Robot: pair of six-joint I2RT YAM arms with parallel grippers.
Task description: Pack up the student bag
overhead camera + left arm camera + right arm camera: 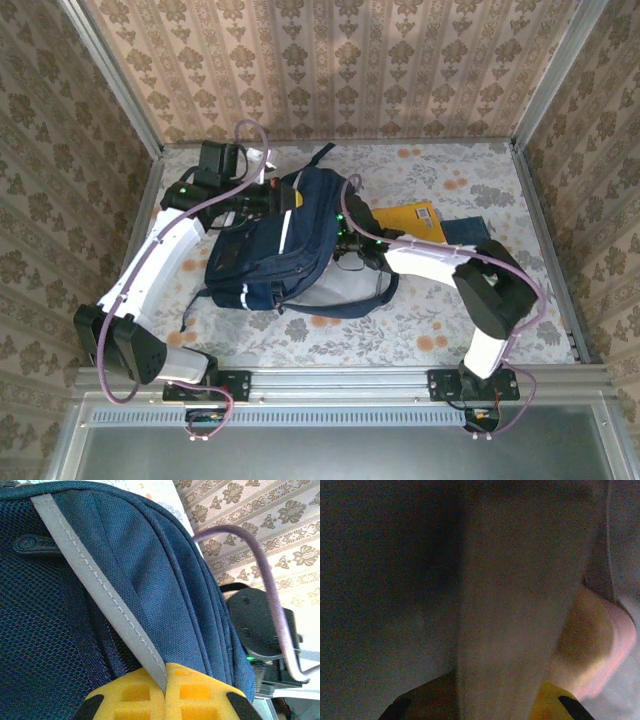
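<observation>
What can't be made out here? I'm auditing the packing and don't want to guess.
- Right wrist view: dark and blurred. The pale flat thing at the right gripper cannot be identified, nor whether it is gripped.
- Top view: the right arm covers part of the yellow book, and its title is too small to read.
- Top view: the student bag hides its own contents.

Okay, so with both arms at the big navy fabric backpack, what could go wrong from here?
The left gripper is shut on just the grey reflective stripe of the navy fabric backpack; a hard pull could slip off or drag the bag.
The right gripper works in a dark, blurred view, so what it holds, if anything, is unclear; it might snag fabric.
Its purple cable loops beside the bag and may catch.
</observation>
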